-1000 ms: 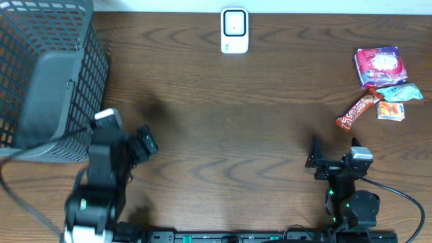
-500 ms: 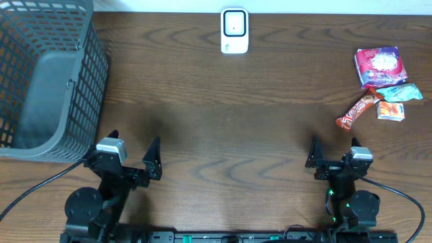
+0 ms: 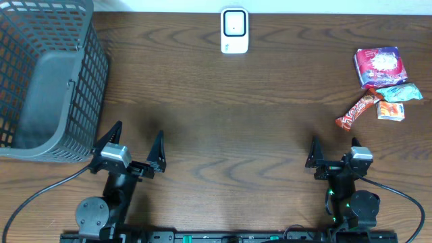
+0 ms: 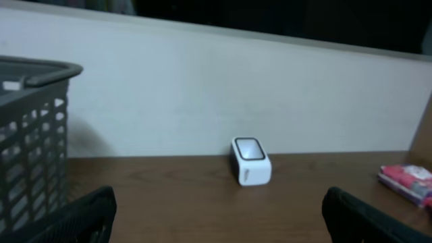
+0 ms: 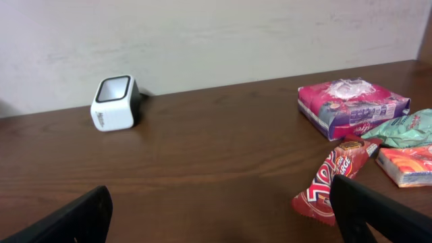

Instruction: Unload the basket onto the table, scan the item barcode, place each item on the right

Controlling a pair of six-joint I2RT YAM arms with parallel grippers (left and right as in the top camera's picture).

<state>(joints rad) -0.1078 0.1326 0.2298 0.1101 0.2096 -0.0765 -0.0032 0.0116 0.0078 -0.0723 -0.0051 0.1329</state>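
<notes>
Candy bar [image 3: 356, 111], slim and rounded in a glossy red-and-orange wrapper, lies slantwise near the right edge of the overhead frame. It is the nearest of four snacks to the right fingers [image 3: 312, 154], though well apart from them. Close by its upper end are a small flat orange packet [image 3: 391, 111], a crinkled green packet [image 3: 399, 92] and a thicker pink pack [image 3: 381, 65]. The right fingers and the left fingers [image 3: 159, 145] are both spread wide and hold nothing, low in the frame.

The main risk, I judge, is the slick film. A pinch on so narrow a bar could slide off, and a grip near one end would let it droop. Fingers coming down this wide could also catch the neighbouring packets.

No barcode shows on any wrapper, so it may face the smooth, dark wood-grain bench [image 3: 229, 121]. Held wrong side out, or with shiny creases, it might not read at the small white scanner [image 3: 234, 30] at top centre, a rounded block with a dark window. The grey mesh basket [image 3: 88, 88] fills the upper left.
</notes>
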